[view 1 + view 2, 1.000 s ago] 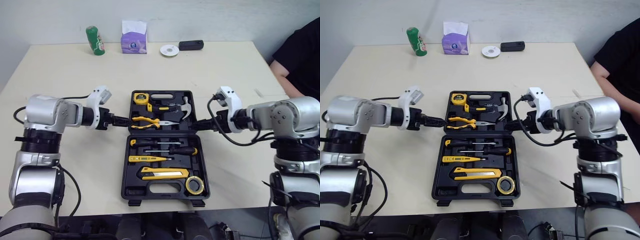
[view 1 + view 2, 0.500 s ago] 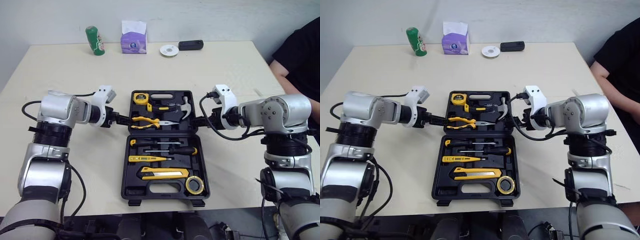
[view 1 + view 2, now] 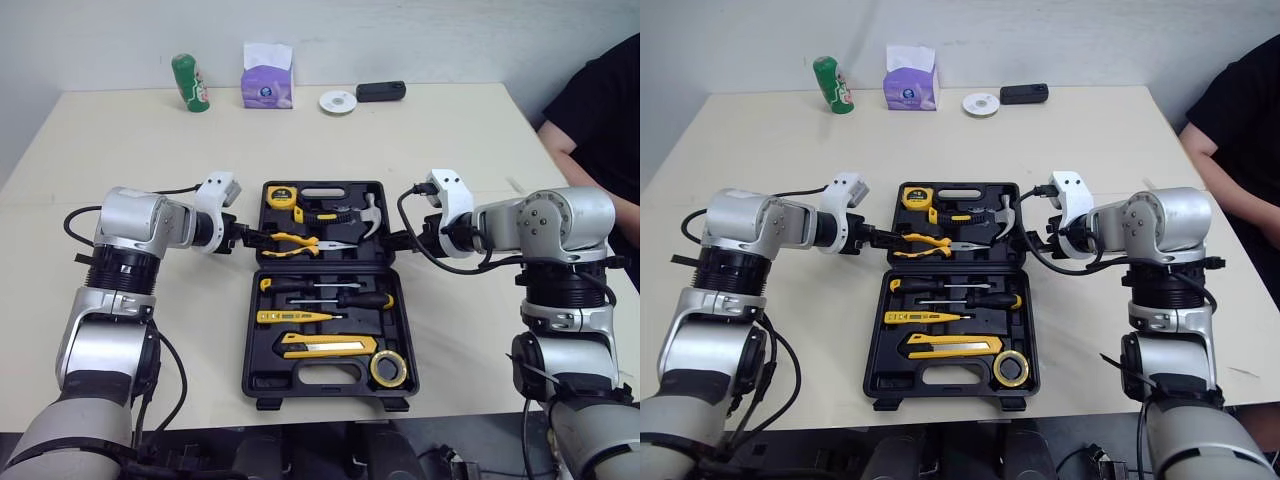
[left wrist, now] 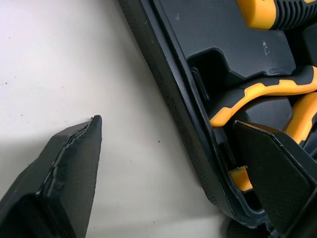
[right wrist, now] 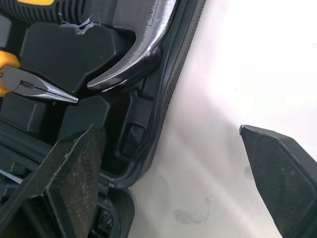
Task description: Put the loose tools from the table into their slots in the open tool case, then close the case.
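1. Tool case (image 3: 250,335): lies open and flat in the middle of the tabletop (image 3: 130,160), with the lid half farther from the robot and the base half nearer.
2. Lid half, contents: tape measure (image 3: 281,196), hammer (image 3: 368,215) and needle-nose pliers (image 3: 335,246), each seated in its recess.
3. Base half, contents: screwdrivers (image 3: 330,285), tester (image 3: 300,318), utility knife (image 3: 330,347) and yellow tape roll (image 3: 389,370), all seated.
4. Loose tools: none seen on the tabletop, so stowing appears complete.
5. Left end effector (image 3: 250,237): fingers spread across the lid half's left wall. One finger is outside over the tabletop and the other inside by the pliers' handles. It grips nothing.
6. Right end effector (image 3: 400,240): fingers spread across the lid half's right wall, beside the hammer head. It grips nothing.
7. Outstanding: closing the case. Both end effectors look placed to pinch the lid half and fold it over the base.
8. Non-task items, far edge: green can (image 3: 190,81), tissue box (image 3: 268,75), disc (image 3: 338,101) and a black device (image 3: 382,90). A person (image 3: 600,110) sits to the right.
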You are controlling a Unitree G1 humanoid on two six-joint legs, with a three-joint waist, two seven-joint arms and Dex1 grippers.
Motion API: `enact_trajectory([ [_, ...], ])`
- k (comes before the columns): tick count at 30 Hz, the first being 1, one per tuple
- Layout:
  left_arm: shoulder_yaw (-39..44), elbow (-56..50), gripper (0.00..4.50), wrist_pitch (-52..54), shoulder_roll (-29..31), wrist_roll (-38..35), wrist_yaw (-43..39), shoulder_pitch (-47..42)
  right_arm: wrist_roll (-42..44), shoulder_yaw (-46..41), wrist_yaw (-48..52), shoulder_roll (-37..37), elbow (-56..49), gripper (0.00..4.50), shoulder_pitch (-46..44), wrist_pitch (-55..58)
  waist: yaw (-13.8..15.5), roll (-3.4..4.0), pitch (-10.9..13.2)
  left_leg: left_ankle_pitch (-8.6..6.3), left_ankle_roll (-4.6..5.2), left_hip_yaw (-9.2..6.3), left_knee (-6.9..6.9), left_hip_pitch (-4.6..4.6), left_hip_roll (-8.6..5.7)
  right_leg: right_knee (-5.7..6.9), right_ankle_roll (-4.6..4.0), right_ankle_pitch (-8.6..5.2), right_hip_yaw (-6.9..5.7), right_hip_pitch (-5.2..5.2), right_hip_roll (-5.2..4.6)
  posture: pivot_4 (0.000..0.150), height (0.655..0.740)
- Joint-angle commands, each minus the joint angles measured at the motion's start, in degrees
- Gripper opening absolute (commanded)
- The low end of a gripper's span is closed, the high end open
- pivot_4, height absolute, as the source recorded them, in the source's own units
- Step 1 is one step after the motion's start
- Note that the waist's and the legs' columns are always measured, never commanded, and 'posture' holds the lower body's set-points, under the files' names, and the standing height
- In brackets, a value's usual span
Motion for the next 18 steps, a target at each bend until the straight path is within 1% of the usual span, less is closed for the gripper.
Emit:
enact_trajectory([
  [1, -1.02, 0.51, 4.47, -0.55, -0.39, 1.34, 0.51, 0.94, -0.98, -1.01, -0.93, 0.08, -0.72, 4.47, -0.8, 0.29, 0.04, 0.0, 0.0, 0.0, 0.0, 0.0, 0.01, 0.0, 0.0, 0.01, 0.0, 0.0, 0.0, 0.0, 0.0, 0.15, 0.74],
  [8, -1.77, 0.59, 4.47, -1.38, -0.74, 1.85, 0.35, 1.36, -3.52, 0.17, -1.51, 0.7, 0.92, 4.47, -0.76, -0.72, 0.02, 0.0, 0.0, 0.0, 0.01, -0.01, 0.09, 0.01, -0.01, 0.11, 0.0, 0.0, 0.01, 0.01, -0.02, 0.15, 0.74],
  [9, -1.73, 0.35, 4.23, -1.29, -0.93, 1.82, 0.41, 1.57, -3.76, 0.31, -1.52, 0.86, 1.12, 4.23, -0.46, -1.11, 0.02, 0.0, 0.0, 0.0, 0.01, 0.0, 0.1, 0.02, -0.01, 0.12, 0.0, 0.0, 0.01, 0.01, -0.02, 0.15, 0.74],
  [11, -1.61, 0.04, 3.67, -1.08, -1.24, 1.75, 0.43, 1.8, -4.12, 0.43, -1.37, 1.07, 1.29, 3.68, -0.08, -1.58, 0.02, 0.0, 0.0, 0.0, 0.01, 0.0, 0.11, 0.02, -0.01, 0.14, 0.0, 0.0, 0.02, 0.01, -0.01, 0.15, 0.74],
  [13, -1.28, -0.2, 2.79, -0.77, -1.96, 1.69, 0.55, 2.03, -4.39, -0.47, -1.65, 2.37, 2.08, 2.72, -0.01, -1.48, 0.01, -0.03, -0.02, 0.0, 0.01, 0.0, 0.12, 0.02, -0.02, 0.14, 0.0, 0.0, 0.02, 0.01, -0.01, 0.15, 0.74],
  [14, -1.23, -0.3, 2.28, -0.63, -2.28, 1.67, 0.52, 2.11, -4.58, -0.79, -1.83, 2.94, 2.53, 2.13, -0.04, -1.6, 0.01, -0.03, -0.02, 0.0, 0.01, 0.0, 0.13, 0.02, -0.01, 0.13, 0.0, 0.0, 0.03, 0.02, -0.01, 0.15, 0.74],
  [15, -1.17, -0.46, 1.89, -0.52, -2.61, 1.66, 0.53, 2.23, -4.93, -1.12, -2.16, 3.53, 3.05, 1.68, -0.06, -1.97, 0.0, -0.03, -0.02, 0.0, 0.01, 0.0, 0.13, 0.02, -0.01, 0.14, 0.0, 0.0, 0.03, 0.02, 0.0, 0.15, 0.74],
  [16, -1.18, -0.61, 1.56, -0.39, -2.87, 1.6, 0.39, 2.29, -5.21, -1.35, -2.38, 3.96, 3.48, 1.34, -0.12, -2.25, -0.01, -0.03, -0.06, 0.0, 0.01, 0.0, 0.13, 0.02, -0.01, 0.14, 0.0, 0.0, 0.02, 0.02, 0.01, 0.15, 0.74],
  [17, -1.13, -0.81, 1.1, -0.23, -3.03, 1.56, 0.34, 2.37, -5.39, -1.51, -2.5, 4.2, 3.66, 0.83, -0.13, -2.38, -0.02, 0.0, -0.1, 0.0, 0.01, 0.0, 0.12, 0.04, 0.0, 0.14, 0.0, 0.0, 0.03, 0.02, 0.01, 0.15, 0.74],
  [18, -1.02, -0.93, 0.82, -0.12, -3.2, 1.55, 0.39, 2.41, -5.54, -1.92, -2.72, 4.59, 4.04, 0.32, -0.25, -2.4, -0.03, 0.03, -0.13, 0.0, 0.01, 0.0, 0.13, 0.09, 0.0, 0.15, 0.0, 0.0, 0.03, 0.06, 0.01, 0.15, 0.74],
])
